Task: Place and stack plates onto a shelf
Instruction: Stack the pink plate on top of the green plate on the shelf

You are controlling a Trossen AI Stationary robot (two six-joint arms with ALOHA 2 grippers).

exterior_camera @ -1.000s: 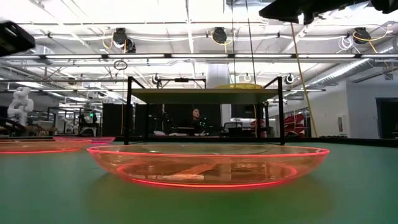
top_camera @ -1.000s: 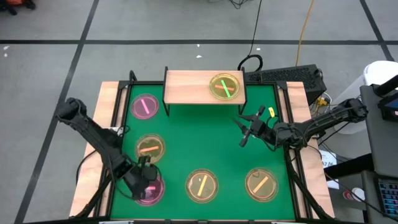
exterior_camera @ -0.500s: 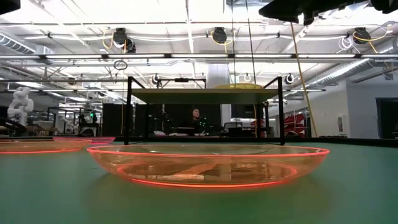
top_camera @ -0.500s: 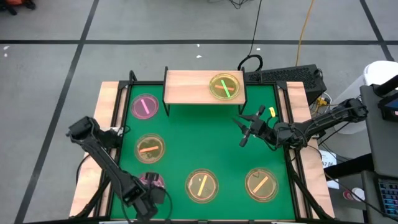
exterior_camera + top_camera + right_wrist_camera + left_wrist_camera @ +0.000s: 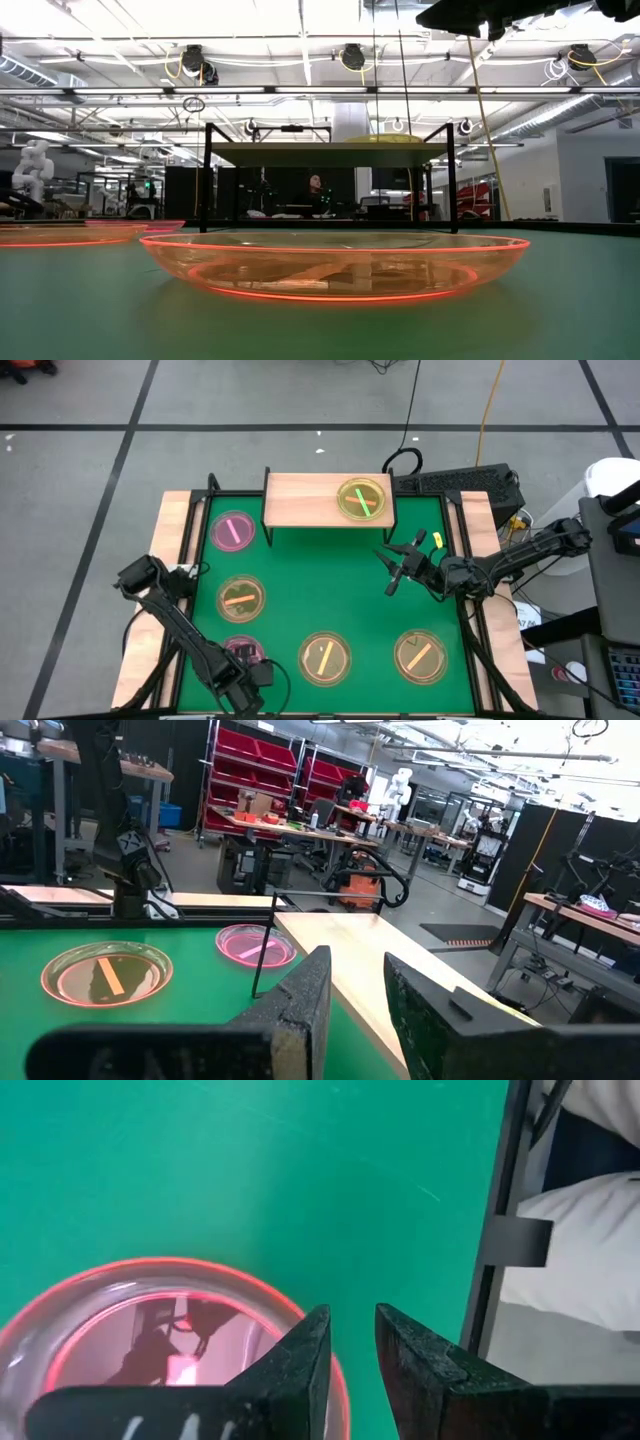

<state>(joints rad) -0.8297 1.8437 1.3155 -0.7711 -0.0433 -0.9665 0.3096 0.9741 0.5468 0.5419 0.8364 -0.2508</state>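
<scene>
Five plates lie on the green mat: pink [image 5: 232,531], amber [image 5: 241,598], pink [image 5: 243,652], amber and amber [image 5: 420,656]. A green plate [image 5: 361,499] rests on the right half of the wooden shelf [image 5: 300,500]. My left gripper [image 5: 252,668] points down, open by a narrow gap, at the near-right rim [image 5: 290,1302] of the near pink plate [image 5: 150,1330]; I cannot tell whether it touches. My right gripper [image 5: 400,565] hangs open above the mat, right of centre, with nothing between its fingers [image 5: 300,1010].
The shelf stands on thin black legs [image 5: 206,180] at the far edge. In the low view an amber plate [image 5: 335,265] fills the foreground. A black frame rail [image 5: 500,1240] runs along the mat's edge beside my left gripper. Bare mat [image 5: 320,580] lies at the centre.
My left gripper has gone toward the table's near edge and slightly down, from over the near pink plate to its near-right rim, rolling a little. Most of that plate now shows. The near pink plate has shifted a little toward the far side; the other plates lie where they were.
</scene>
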